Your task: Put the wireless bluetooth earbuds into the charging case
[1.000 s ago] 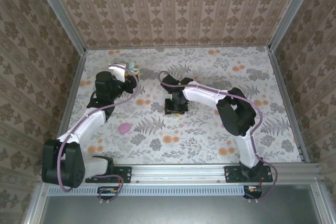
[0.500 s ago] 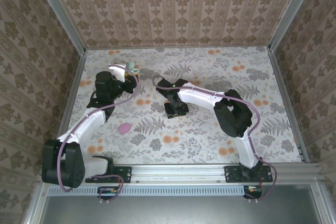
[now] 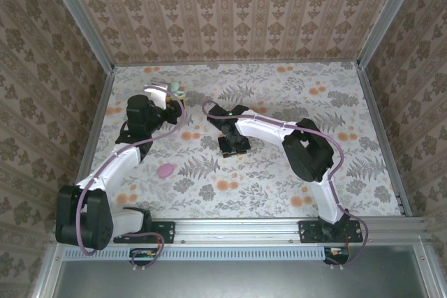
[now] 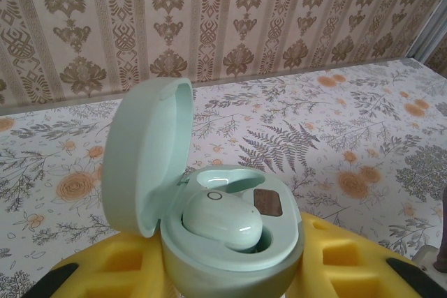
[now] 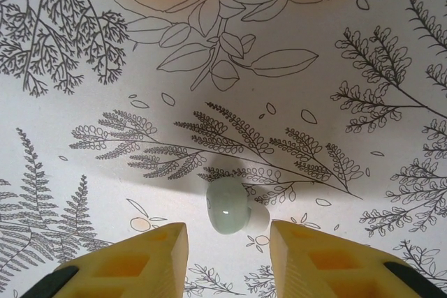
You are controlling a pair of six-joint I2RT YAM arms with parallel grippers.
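**Left side.** In the upper left of the top view, your left gripper [image 3: 170,93] is closed on the charging case [image 3: 177,91] and holds it off the table [image 3: 279,186]. The left wrist view shows the case low in the centre, clamped between the yellow fingers [image 4: 105,270]. Its lid [image 4: 150,151] is swung open to the left. The seated earbud [image 4: 222,220] occupies the nearer socket. The empty socket [image 4: 234,181] behind it is unobstructed.

**Lower left of centre.** A small pink object [image 3: 165,170] lies on the table in the top view. I cannot identify it.

**Centre.** In the top view, your right gripper [image 3: 234,143] is down at the table. In the right wrist view its jaws stand partly apart and grip nothing. The loose earbud [image 5: 227,207] lies on the table just ahead of the fingertips [image 5: 150,252], centred on the gap between them but not yet enclosed.

**Step in hand.** I judge this to be the pick-up of the second earbud. One earbud is in place and one is outstanding.

**Next move.**
- Advance the right gripper until the pads flank the earbud, then close gently.
- The earbud is smooth and rounded and is likely to squirt out of an off-centre pinch.
- Carry it left to the case and orient it to suit the empty socket.
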